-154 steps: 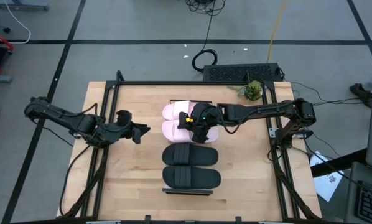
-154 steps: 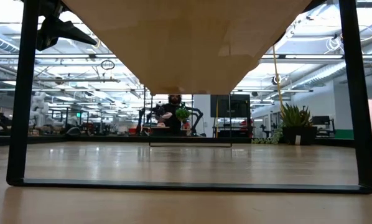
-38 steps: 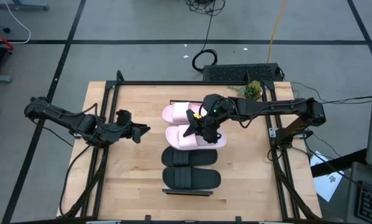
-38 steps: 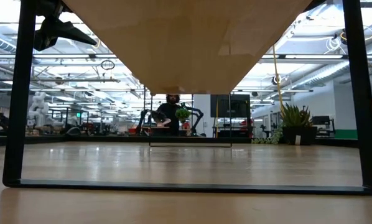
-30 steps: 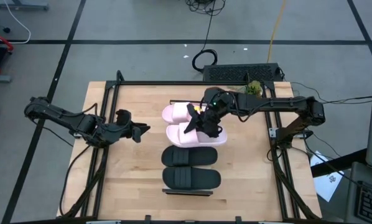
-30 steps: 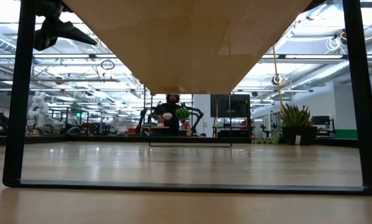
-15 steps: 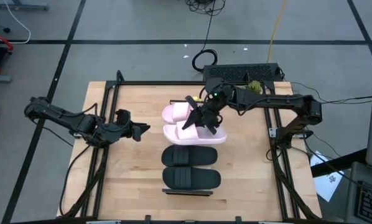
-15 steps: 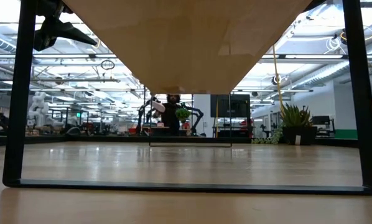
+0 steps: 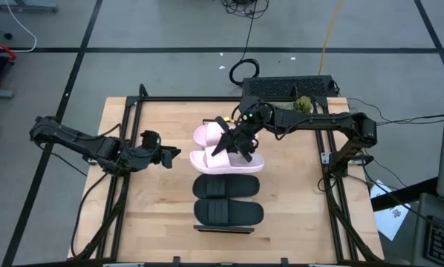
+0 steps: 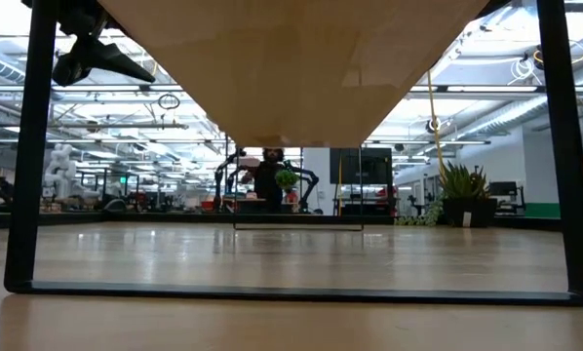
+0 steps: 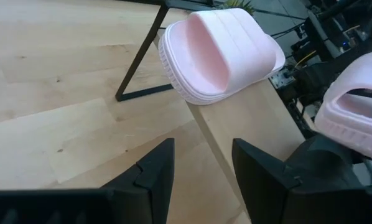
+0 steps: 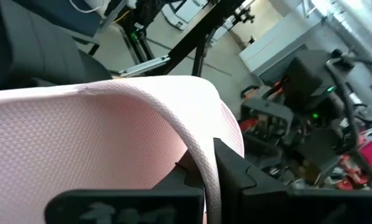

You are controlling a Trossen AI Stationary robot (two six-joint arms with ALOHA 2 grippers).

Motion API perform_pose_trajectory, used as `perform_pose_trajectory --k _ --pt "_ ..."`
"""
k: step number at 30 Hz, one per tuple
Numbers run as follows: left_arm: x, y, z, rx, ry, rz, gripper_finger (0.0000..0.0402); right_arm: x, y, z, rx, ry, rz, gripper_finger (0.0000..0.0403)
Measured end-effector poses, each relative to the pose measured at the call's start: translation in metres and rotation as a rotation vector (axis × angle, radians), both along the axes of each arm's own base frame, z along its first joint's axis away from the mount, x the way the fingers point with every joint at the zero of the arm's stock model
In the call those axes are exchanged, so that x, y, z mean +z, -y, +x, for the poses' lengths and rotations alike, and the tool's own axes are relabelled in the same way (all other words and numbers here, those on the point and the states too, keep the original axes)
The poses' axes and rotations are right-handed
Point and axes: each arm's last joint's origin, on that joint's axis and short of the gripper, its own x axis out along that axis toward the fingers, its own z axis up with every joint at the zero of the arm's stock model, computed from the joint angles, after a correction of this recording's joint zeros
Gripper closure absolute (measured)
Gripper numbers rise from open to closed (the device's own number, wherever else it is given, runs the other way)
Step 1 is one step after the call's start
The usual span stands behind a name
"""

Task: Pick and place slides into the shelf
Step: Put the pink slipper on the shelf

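The right hand (image 9: 237, 143) is clamped on one pink slide (image 9: 227, 159), held up over the shelf (image 11: 248, 118). It looks light and squishy; its strap is best to grab. The left hand (image 9: 168, 156) waits open.

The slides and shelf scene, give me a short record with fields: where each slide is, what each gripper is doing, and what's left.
held slide: pink slide, lifted and tilted, clamped by the right gripper
second pink slide: resting at the far end of the shelf
black slides: pair side by side at the near end of the shelf
left gripper: open, hovering beside the shelf, empty
right gripper grip: fingers shut on the pink strap
remaining: held pink slide not yet set down
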Motion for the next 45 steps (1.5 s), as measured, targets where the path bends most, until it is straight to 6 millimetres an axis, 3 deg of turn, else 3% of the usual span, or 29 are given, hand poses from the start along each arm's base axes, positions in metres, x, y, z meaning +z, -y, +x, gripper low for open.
perform_pose_trajectory --k 15,27,32,45 --pt "-0.002 -0.001 -0.001 -0.022 -0.038 0.034 0.0241 -0.011 0.011 0.000 0.009 -0.081 0.053 0.0403" --pt "0.016 -0.014 -0.031 -0.009 0.051 0.050 0.0241 -0.034 0.017 0.012 0.001 -0.127 0.060 0.0403" --pt "0.024 -0.022 -0.044 0.004 0.095 0.083 0.0241 -0.034 0.019 0.013 -0.015 -0.100 0.023 0.0403" --pt "0.026 -0.031 -0.047 0.035 0.081 0.123 0.0241 -0.045 0.029 0.013 -0.068 -0.133 -0.045 0.0401"
